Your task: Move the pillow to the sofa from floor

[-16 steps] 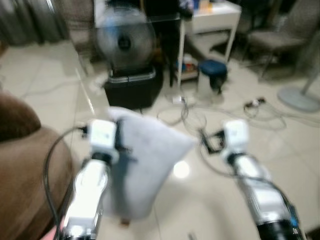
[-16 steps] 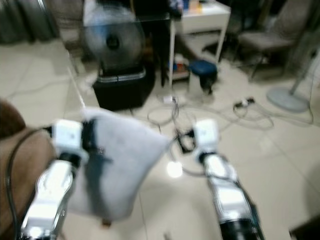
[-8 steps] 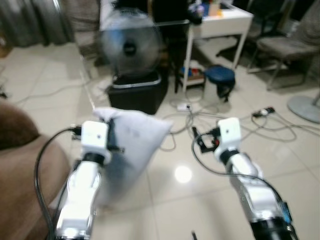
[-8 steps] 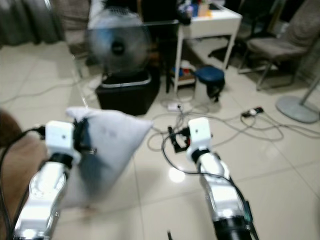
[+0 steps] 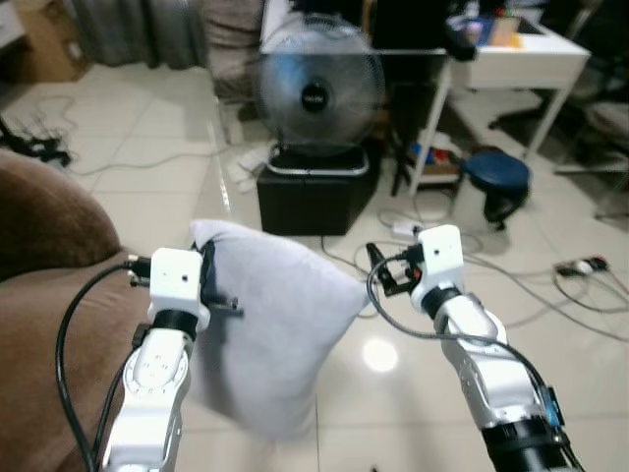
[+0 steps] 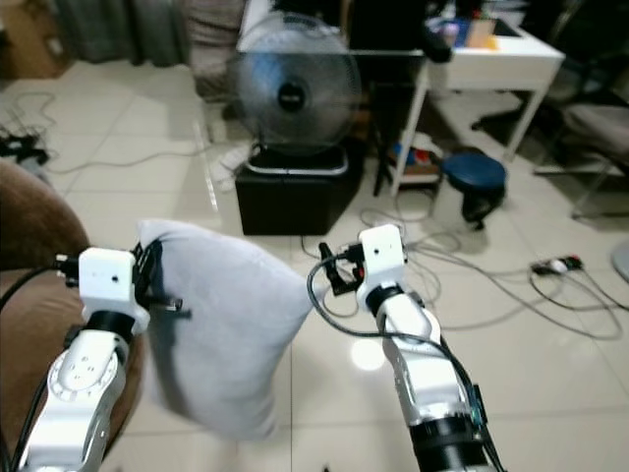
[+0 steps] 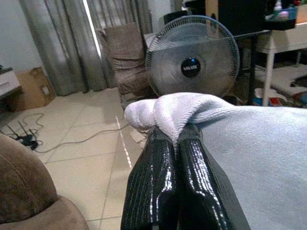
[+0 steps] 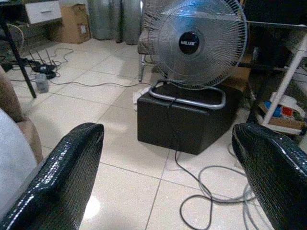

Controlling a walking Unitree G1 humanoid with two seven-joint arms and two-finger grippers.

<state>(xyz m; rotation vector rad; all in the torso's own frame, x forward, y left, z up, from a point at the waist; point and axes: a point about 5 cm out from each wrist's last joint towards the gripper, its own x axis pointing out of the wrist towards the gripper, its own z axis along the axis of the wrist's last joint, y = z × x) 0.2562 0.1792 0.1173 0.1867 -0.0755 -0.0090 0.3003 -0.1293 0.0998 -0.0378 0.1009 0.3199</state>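
A pale grey pillow (image 5: 275, 334) hangs in the air above the tiled floor, held by one top corner (image 7: 158, 108). My left gripper (image 5: 208, 280) is shut on that corner; its two black fingers (image 7: 168, 172) pinch the fabric between them. The brown sofa (image 5: 49, 295) lies at the left, just beside the pillow and my left arm. My right gripper (image 5: 378, 270) is raised beside the pillow's right edge, open, with nothing between its fingers (image 8: 62, 177).
A standing fan (image 5: 319, 93) sits on a black box (image 5: 314, 192) straight ahead. To the right of it stand a white table (image 5: 511, 54) and a blue stool (image 5: 496, 177). Cables (image 5: 550, 280) trail over the floor at the right. A cardboard box (image 7: 26, 88) and curtains are far left.
The camera has swung left, so the fan and sofa show more fully. The pillow stays gripped by my left gripper, and my right gripper now sits close to its right edge.
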